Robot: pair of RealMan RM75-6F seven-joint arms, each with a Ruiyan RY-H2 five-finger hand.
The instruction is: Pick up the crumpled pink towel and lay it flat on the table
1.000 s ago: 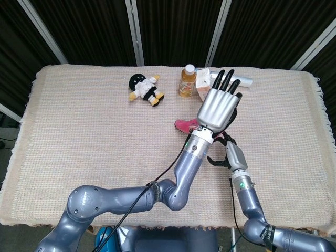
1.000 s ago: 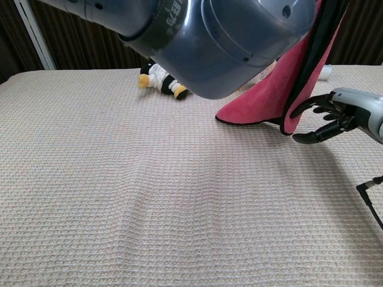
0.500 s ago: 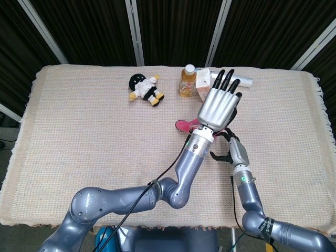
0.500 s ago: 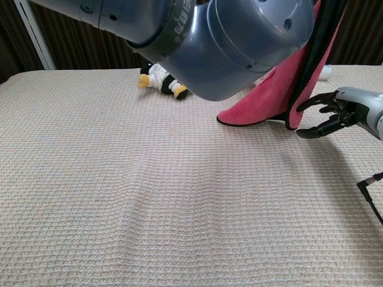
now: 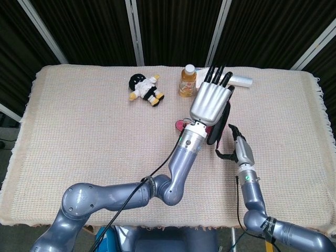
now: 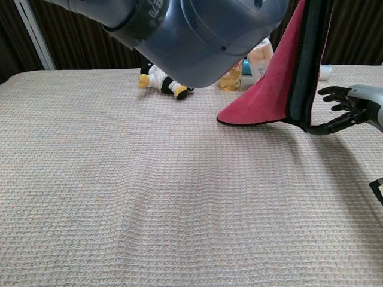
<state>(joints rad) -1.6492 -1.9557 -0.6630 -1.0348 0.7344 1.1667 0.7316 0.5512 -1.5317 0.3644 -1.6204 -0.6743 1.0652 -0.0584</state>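
Two robot hands met over the desk: the left robot hand gripped the pink towel, which hung with its lower edge touching the desk. The right robot hand, fingers apart and empty, hovered just right of it.

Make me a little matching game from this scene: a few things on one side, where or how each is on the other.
Things:
1. pink towel
2. plush doll
3. bottle
4. right hand

States:
A. standing upright at the table's far side
B. hanging from the left hand
C. lying on its side
D. fingers apart, beside the towel's lower edge

Pairs: 1-B, 2-C, 3-A, 4-D
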